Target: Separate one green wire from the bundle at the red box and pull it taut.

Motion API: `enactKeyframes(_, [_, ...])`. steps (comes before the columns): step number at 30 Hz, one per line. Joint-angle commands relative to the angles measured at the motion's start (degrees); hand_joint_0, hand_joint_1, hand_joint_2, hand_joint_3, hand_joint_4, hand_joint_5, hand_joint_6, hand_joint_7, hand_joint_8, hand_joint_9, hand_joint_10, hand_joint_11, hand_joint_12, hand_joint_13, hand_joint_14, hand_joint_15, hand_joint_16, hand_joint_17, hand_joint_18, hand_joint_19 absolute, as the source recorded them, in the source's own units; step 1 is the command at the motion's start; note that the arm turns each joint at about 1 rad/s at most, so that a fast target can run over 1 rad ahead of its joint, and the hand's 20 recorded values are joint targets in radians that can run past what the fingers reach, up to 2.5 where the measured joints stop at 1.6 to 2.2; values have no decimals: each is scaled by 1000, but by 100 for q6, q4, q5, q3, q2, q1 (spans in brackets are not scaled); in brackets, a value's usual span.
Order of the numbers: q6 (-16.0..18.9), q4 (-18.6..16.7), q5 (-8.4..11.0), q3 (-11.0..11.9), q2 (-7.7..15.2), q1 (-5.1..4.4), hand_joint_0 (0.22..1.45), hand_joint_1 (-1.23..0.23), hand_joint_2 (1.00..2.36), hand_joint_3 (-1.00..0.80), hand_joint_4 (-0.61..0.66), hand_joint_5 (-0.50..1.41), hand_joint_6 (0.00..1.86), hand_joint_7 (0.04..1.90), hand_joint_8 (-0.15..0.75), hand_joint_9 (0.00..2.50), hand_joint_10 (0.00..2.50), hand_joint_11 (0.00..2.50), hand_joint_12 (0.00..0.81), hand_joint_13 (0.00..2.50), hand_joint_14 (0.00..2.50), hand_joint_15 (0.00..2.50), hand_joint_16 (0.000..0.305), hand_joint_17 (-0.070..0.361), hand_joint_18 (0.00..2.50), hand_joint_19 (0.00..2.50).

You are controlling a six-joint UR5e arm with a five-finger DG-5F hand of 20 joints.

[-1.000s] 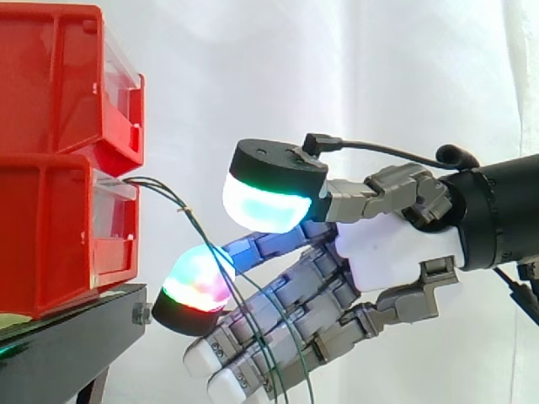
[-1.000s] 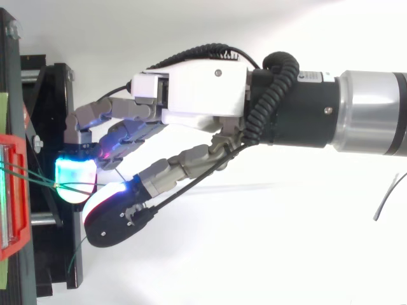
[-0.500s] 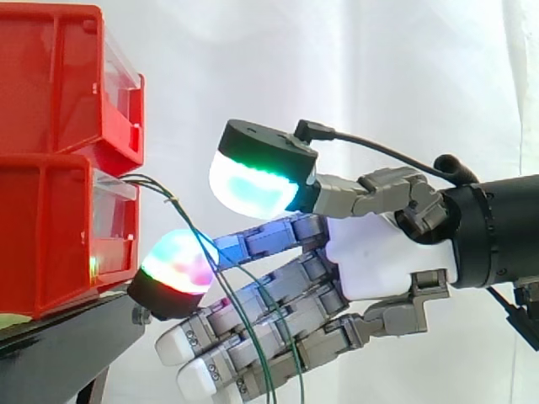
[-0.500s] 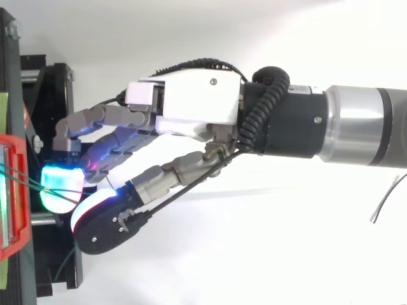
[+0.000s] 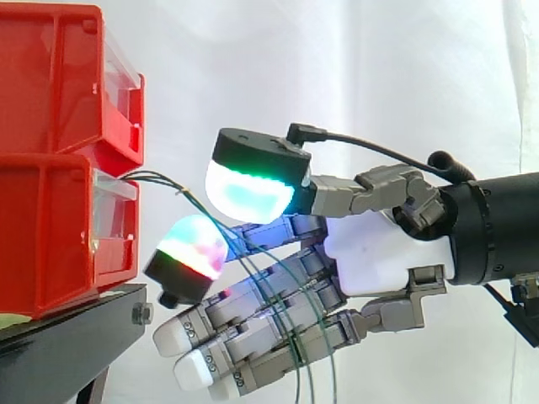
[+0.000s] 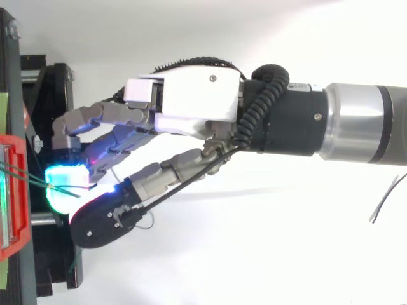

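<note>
**A:** Where are the green wires [image 5: 156,180] seen?

**B:** They are seen leaving the front of the lower red box [image 5: 50,236], led across the hand [image 5: 379,257] and hung down in front of it.

**A:** Is one clamped?

**B:** That cannot be told. The hand is held level before the white curtain [image 5: 379,76], just beside the box and near the black stand [image 5: 67,341].

White-palmed hand [image 5: 383,257] with grey segmented fingers, glowing cyan-green pads, black-and-silver wrist.
</note>
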State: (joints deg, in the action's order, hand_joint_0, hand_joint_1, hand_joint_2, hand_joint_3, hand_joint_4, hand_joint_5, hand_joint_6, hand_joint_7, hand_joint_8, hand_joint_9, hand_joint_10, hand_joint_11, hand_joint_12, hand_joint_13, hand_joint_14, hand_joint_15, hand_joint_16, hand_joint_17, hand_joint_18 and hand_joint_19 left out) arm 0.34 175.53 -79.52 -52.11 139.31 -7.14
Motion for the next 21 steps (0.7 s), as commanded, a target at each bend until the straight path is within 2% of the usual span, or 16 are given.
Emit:
enactKeyframes(1, [1,16,-2,-1,0,28,608,-712,1011,-351,220,-122,536,1391,305,674,1,103,373,648,5,175,38,85,399,213])
enactKeyframes(7, [1,16,-125,17,-9,55,621,-721,1015,-281,228,-156,658,1251,308,676,4,136,376,653,5,174,38,85,403,217])
enactKeyframes(11, [-17,51,-125,17,-44,72,566,-691,1000,-497,240,-158,675,1205,318,695,6,146,383,659,5,176,39,87,412,228])
enactKeyframes(12, [-17,51,-125,17,-53,72,548,-666,1000,-500,248,-153,667,1202,320,702,5,139,386,662,7,182,39,89,416,224])
enactKeyframes(18, [-61,165,-108,43,-97,81,515,-602,1000,-500,253,-132,593,1289,329,712,3,139,397,668,5,181,42,94,428,231])
enactKeyframes(21, [-96,341,-55,131,-97,90,512,-597,1000,-500,245,-125,557,1338,332,713,3,133,400,667,5,183,42,96,429,233])
